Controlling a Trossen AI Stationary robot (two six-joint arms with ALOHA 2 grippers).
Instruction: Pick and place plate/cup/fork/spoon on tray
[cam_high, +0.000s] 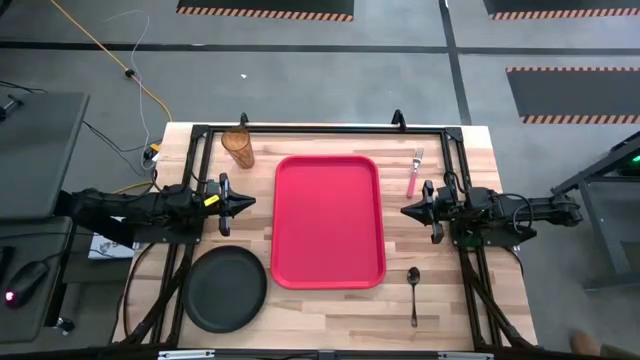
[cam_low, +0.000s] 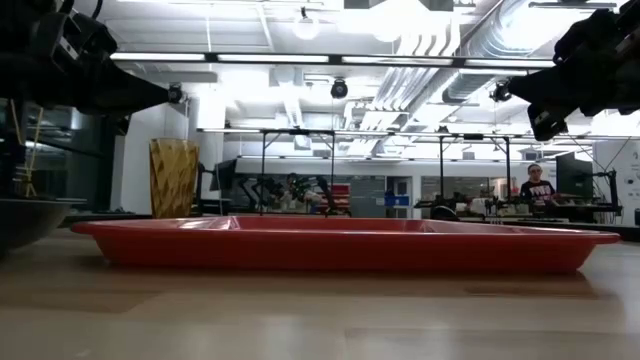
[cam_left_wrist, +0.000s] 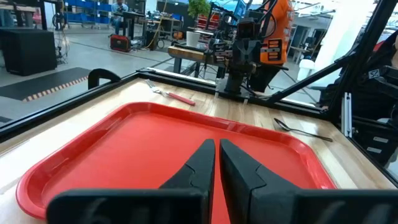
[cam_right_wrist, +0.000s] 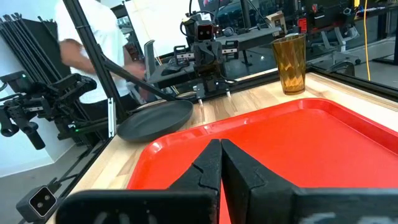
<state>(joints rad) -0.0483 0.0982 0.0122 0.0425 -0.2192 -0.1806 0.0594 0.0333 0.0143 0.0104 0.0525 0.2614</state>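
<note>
The red tray (cam_high: 329, 221) lies bare in the middle of the table. The black plate (cam_high: 224, 288) lies on the table near the tray's near left corner. The amber cup (cam_high: 238, 147) stands upright at the far left. The pink-handled fork (cam_high: 413, 172) lies at the far right, and the dark spoon (cam_high: 413, 291) at the near right. My left gripper (cam_high: 250, 202) hovers shut and empty just left of the tray. My right gripper (cam_high: 404, 211) hovers shut and empty just right of it. Both point at the tray.
A black metal frame (cam_high: 320, 128) runs along the table's far edge and down both sides. In the right wrist view a person in white (cam_right_wrist: 93, 37) stands beyond the table's left side. Bare wood lies between the tray and the near edge.
</note>
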